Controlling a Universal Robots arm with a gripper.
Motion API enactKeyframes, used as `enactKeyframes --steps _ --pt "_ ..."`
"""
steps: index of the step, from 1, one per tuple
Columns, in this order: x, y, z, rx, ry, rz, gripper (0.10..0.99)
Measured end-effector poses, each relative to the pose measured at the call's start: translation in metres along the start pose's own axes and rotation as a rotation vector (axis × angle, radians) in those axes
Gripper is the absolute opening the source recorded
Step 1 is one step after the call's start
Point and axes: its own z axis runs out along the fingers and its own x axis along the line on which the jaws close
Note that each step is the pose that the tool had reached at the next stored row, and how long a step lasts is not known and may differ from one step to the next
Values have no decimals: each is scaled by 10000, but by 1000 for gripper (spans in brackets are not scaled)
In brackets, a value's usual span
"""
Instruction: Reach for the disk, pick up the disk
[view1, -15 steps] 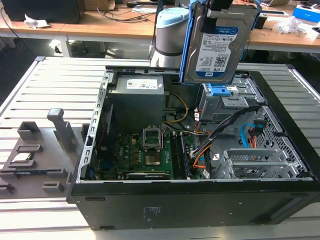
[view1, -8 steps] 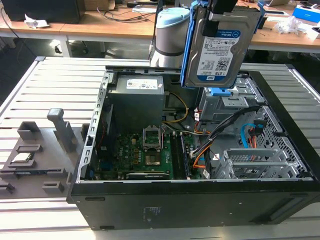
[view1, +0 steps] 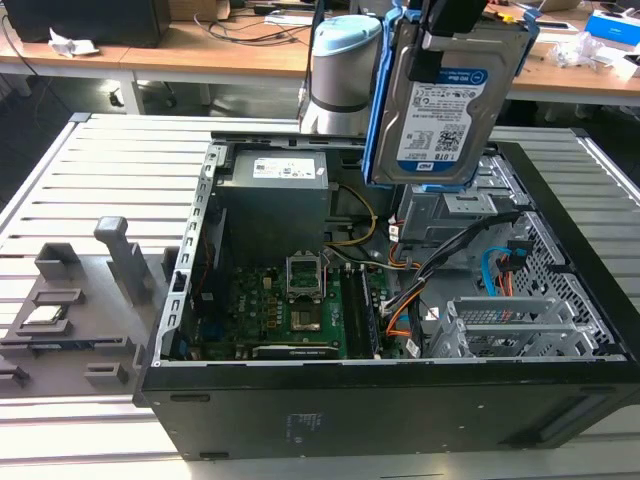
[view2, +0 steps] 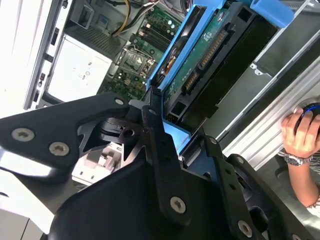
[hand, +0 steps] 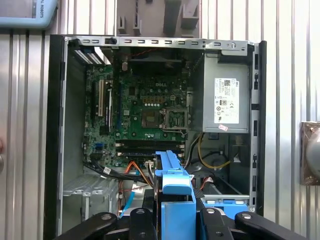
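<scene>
The disk (view1: 440, 105), a silver hard drive with a white-and-blue label and a blue frame, hangs upright in the air above the back right of the open computer case (view1: 380, 400). My gripper (view1: 452, 40) is shut on its top edge from above. In the second wrist view the disk (view2: 210, 55) runs edge-on away from the black fingers (view2: 155, 135), showing its green circuit board. In the first wrist view the blue frame (hand: 172, 185) sticks out between the fingers (hand: 137, 220), over the case's drive area.
Inside the case lie the motherboard (view1: 290, 300), a grey power supply (view1: 275, 185), a metal drive cage (view1: 505, 325) and loose cables (view1: 440, 255). A grey fixture (view1: 75, 300) holding a small chip sits at the exterior view's left. A person's hand (view2: 300, 132) rests beside the case.
</scene>
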Motion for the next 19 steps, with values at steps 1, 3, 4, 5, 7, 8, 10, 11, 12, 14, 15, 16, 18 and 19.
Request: enactKeyframes --steps 1,3,4,5,7,8,10,11,12,14,15,16,18,19 --pt "16 0 0 0 1 0 369" --pt "44 1 0 0 1 0 369" --pt "63 1 1 0 0 0 369" --pt "75 1 1 0 0 0 369" --pt "114 2 1 -1 0 0 369" --pt "139 2 1 0 0 0 369" --pt "162 3 1 0 0 0 369" --pt "180 3 1 0 1 0 369" --pt "196 3 2 0 0 0 369" --pt "217 3 2 0 0 0 369" --pt "230 4 2 0 1 0 369" --pt "242 4 2 0 0 0 369" --pt "269 4 2 0 0 0 369" --pt "282 4 2 0 1 0 369"
